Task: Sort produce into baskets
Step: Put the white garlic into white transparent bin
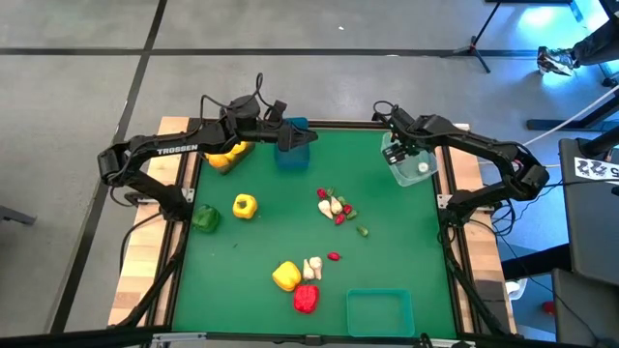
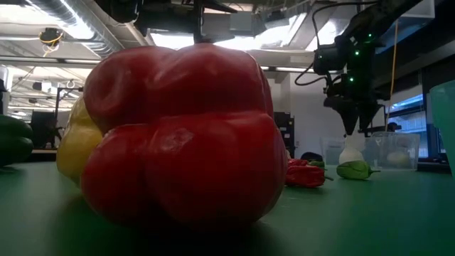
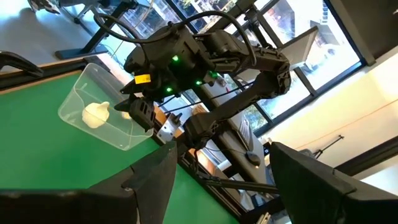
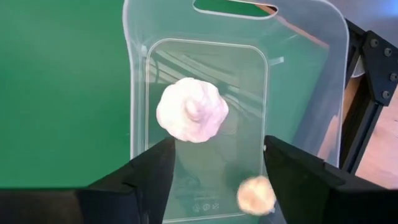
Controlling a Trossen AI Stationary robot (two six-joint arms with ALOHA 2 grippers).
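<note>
The clear rectangular plastic bin point(image 4: 236, 118) sits at the far right corner of the green table mat point(image 1: 290, 232), and a white garlic-like bulb point(image 4: 191, 109) lies inside it, with a second small pale round piece point(image 4: 255, 194) near one end wall. The right gripper point(image 1: 398, 152) hangs directly over this bin, its two dark fingers point(image 4: 146, 177) spread apart to either side of the bulb and holding nothing.

The left gripper point(image 1: 281, 123) is at the far edge of the mat, over the blue plastic bin point(image 1: 293, 153); its fingers stand parted — empty. Just left of it, yellow-orange round fruits point(image 1: 228, 155) lie under the left arm.

Loose produce is spread across the mat: a small yellow bell pepper point(image 1: 245, 206) and a green bell pepper point(image 1: 204, 219) towards the left side, a cluster of white garlic pieces and tiny red and green bits point(image 1: 337, 207) near the middle, and at the near edge a larger yellow bell pepper point(image 1: 286, 275), two white pieces point(image 1: 312, 266) and a red bell pepper point(image 1: 306, 298) — the last fills most of the low view. The teal-green plastic bin point(image 1: 379, 311) sits at the near right.
</note>
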